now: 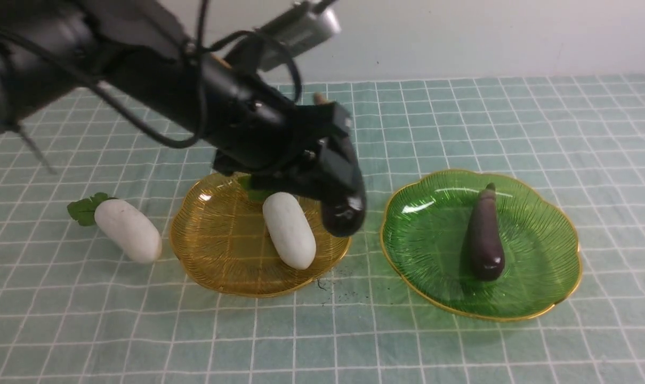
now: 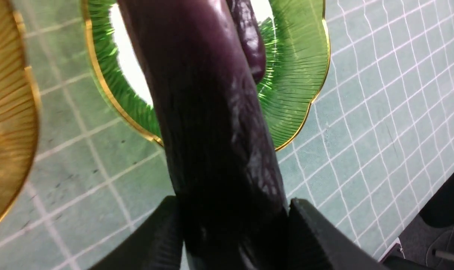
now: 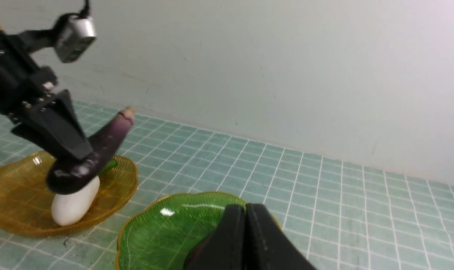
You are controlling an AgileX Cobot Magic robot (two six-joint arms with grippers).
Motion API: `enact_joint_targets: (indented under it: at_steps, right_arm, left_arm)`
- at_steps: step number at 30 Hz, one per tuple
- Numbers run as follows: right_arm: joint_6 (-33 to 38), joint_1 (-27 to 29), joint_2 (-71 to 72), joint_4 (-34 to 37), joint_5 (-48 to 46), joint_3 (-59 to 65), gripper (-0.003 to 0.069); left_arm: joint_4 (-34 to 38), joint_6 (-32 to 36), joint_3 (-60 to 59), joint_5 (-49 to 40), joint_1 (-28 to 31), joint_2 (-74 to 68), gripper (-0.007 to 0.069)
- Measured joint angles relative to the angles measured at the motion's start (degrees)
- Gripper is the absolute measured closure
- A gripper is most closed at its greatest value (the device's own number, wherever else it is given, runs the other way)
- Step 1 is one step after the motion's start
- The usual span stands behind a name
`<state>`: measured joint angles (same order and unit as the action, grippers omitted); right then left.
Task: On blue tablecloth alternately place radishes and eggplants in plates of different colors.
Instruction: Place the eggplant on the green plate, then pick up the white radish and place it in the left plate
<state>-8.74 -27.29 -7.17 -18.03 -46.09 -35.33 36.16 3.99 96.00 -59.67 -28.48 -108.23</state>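
- Your left hand (image 1: 337, 178) grips a glossy dark-purple eggplant (image 1: 344, 215), tilted, over the amber plate's (image 1: 216, 256) right edge.
- Your right hand (image 3: 245, 232): fingers pressed together, nothing between them.
- The other eggplant (image 1: 484, 234) lies in the green plate (image 1: 541, 266).

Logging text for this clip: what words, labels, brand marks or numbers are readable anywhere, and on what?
No readable text in any view.
Silver camera housing on the left arm: any marking is too blurred to read.
No print on the held eggplant, amber plate, green plate or blue tablecloth, which shows only white grid lines.
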Motion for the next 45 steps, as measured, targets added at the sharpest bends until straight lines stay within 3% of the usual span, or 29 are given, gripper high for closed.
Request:
enact_joint_targets:
  at_steps: [13,23,28,32,41,45]
  right_arm:
    - [-3.0,0.0,0.0,1.9,-4.4,7.3,0.0674]
    - [-4.6,0.0,-0.1,2.3,-3.1,7.9,0.0674]
    - [-4.6,0.0,-0.1,1.9,-2.9,7.9,0.0674]
    - [-4.6,0.0,-0.1,1.9,-2.8,7.9,0.0674]
    - [-4.5,0.0,-0.1,1.4,-2.8,7.9,0.0674]
    - [-4.5,0.0,-0.1,1.4,-3.1,7.9,0.0674]
  left_arm:
    - [-0.1,0.2,22.6,-1.0,-7.6,-21.3,0.0300]
    - [-2.5,0.2,24.7,-1.4,-7.7,-26.1,0.0097]
    - [-2.7,0.2,27.3,-4.3,-7.2,-26.1,0.0090]
    - [-2.7,-1.5,34.9,-10.2,-4.3,-26.1,0.0187]
    - [-2.3,-6.8,41.4,-10.9,6.9,-21.2,0.0563]
    - [-2.3,-6.8,40.6,-11.1,10.1,-17.0,0.0621]
